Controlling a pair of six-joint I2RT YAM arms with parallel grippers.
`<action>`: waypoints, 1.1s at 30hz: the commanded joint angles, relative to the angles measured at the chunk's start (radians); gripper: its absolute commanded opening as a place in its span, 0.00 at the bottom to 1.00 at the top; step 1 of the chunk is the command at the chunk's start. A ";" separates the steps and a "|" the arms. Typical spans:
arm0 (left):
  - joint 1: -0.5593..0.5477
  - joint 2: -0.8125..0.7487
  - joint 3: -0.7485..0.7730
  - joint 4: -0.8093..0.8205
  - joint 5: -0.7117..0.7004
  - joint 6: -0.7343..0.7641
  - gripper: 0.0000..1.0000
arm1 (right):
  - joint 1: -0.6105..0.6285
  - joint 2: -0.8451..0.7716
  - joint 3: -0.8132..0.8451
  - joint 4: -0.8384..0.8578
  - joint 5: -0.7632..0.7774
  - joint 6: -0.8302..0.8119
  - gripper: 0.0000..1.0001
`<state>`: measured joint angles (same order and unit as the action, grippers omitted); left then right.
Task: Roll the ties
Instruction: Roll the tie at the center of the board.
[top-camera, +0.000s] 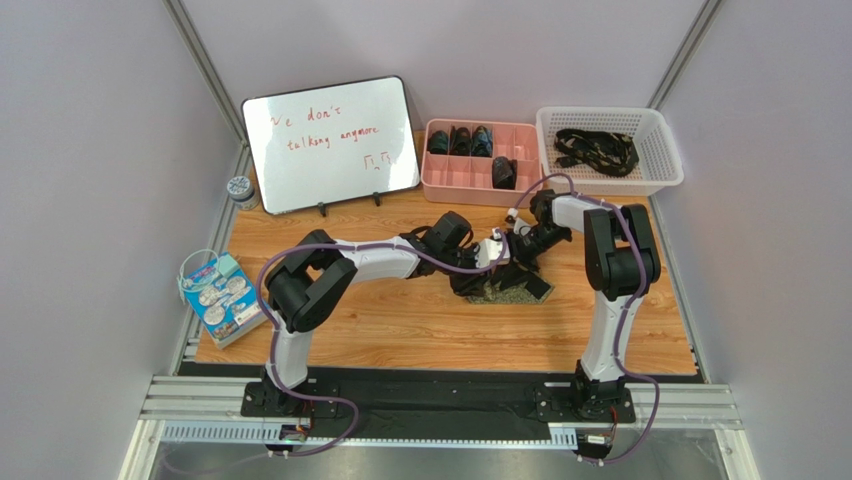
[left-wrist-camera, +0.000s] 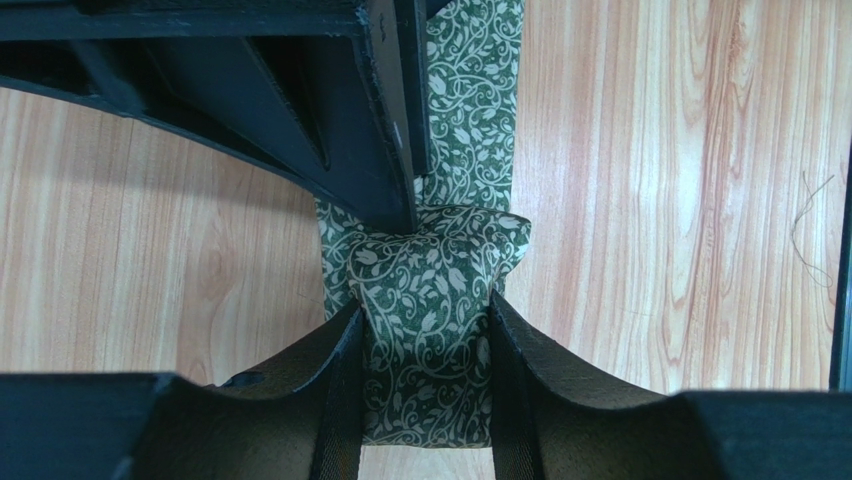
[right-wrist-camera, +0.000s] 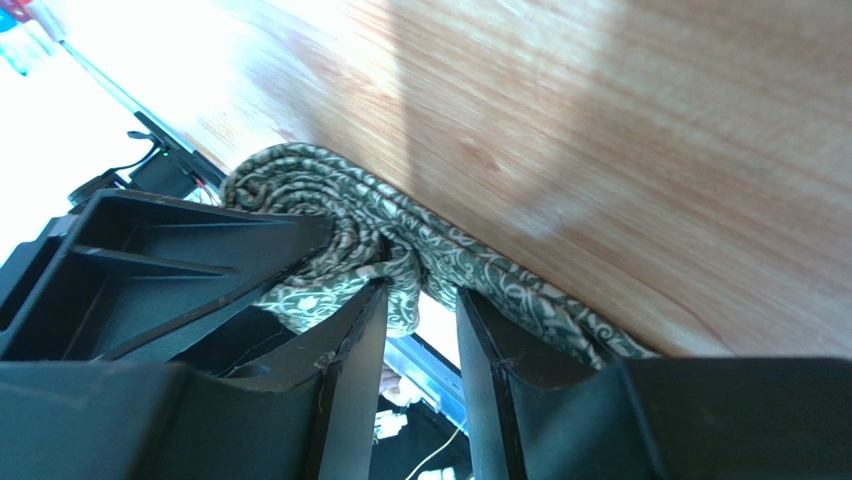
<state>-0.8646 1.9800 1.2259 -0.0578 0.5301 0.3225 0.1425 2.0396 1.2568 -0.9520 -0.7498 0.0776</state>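
Item: green tie (left-wrist-camera: 465, 110), pale vine pattern, partly rolled, lying on the wooden table (left-wrist-camera: 650, 200).

We find its bunched middle pinched between the fingers of the left gripper (left-wrist-camera: 423, 312). A flat length runs on beyond the fingertips.

The right gripper (right-wrist-camera: 420, 295) is part open around a fold of the same tie, with the coiled part just left of its fingers. The two grippers sit close together, tips nearly meeting.

Beyond them:
- a pink tray (top-camera: 455, 180) with rolled ties (top-camera: 458, 141)
- a white basket (top-camera: 660, 130) holding black ties (top-camera: 597, 150)
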 joint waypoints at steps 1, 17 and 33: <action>-0.001 0.074 0.009 -0.160 -0.093 0.018 0.12 | 0.002 -0.079 -0.008 0.082 -0.085 0.001 0.39; -0.001 0.089 0.023 -0.194 -0.110 0.024 0.15 | 0.063 -0.046 -0.068 0.110 -0.139 0.002 0.26; 0.070 -0.098 -0.126 -0.022 -0.030 -0.091 0.61 | 0.046 -0.029 -0.060 0.119 0.124 -0.002 0.00</action>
<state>-0.8501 1.9602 1.2057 -0.0914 0.5171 0.3023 0.1768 2.0010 1.2091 -0.8719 -0.8368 0.0917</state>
